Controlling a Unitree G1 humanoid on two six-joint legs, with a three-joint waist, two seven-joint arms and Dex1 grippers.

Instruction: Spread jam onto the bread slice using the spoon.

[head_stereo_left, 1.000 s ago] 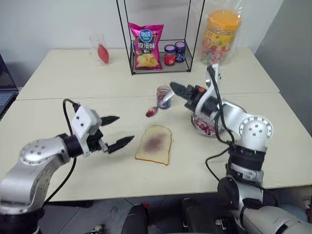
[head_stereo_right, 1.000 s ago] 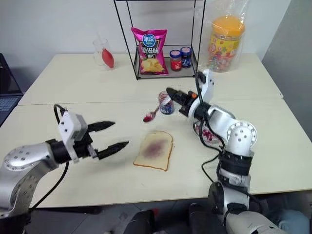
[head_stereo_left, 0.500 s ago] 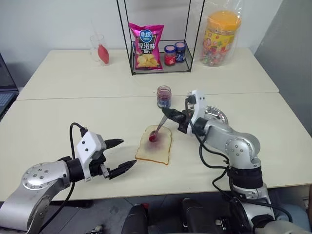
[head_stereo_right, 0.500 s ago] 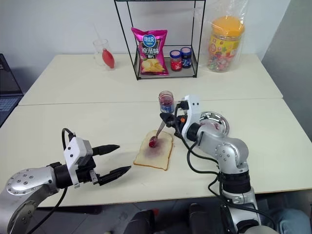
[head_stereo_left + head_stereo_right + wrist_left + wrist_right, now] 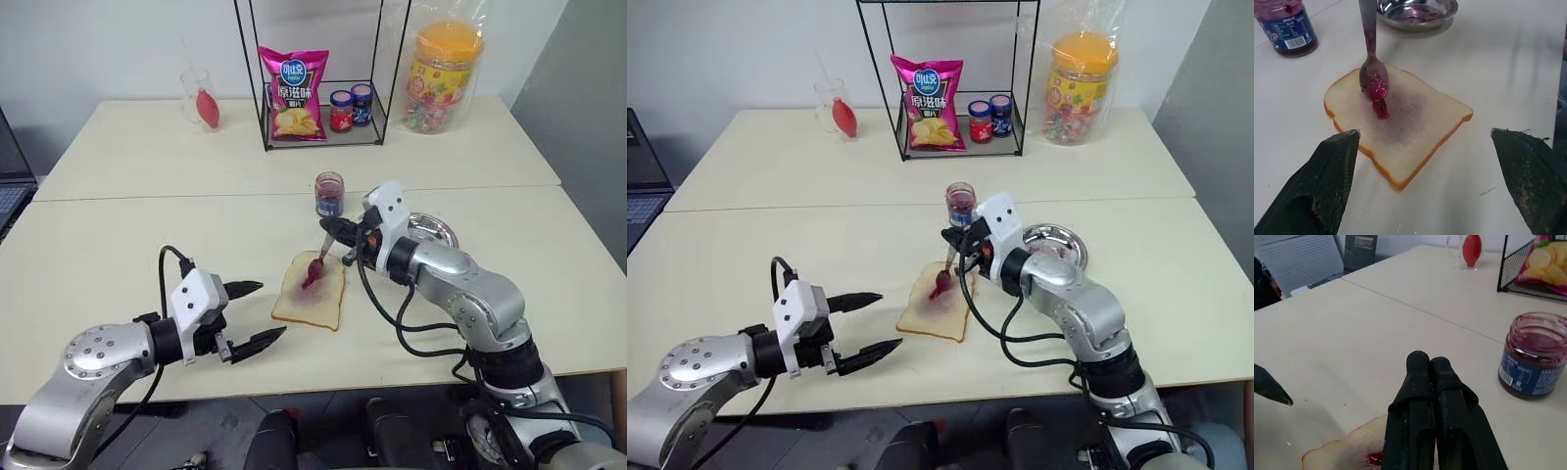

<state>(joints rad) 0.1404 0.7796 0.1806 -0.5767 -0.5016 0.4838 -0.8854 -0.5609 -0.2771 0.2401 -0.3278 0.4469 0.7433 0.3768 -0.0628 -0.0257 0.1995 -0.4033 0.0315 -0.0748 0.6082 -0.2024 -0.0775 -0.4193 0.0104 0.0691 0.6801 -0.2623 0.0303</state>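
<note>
Over the bread slice (image 5: 310, 294), right end effector (image 5: 329, 228) angles the spoon (image 5: 319, 261) down

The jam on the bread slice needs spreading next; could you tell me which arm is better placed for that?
Right. The right gripper is shut on the spoon, whose bowl sits on the bread slice with a blob of jam under it. The left gripper hangs open beside the slice, holding nothing.

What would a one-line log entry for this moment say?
right gripper: shut on spoon | spoon: bowl on bread slice, dropping jam | left gripper: open, empty
</note>
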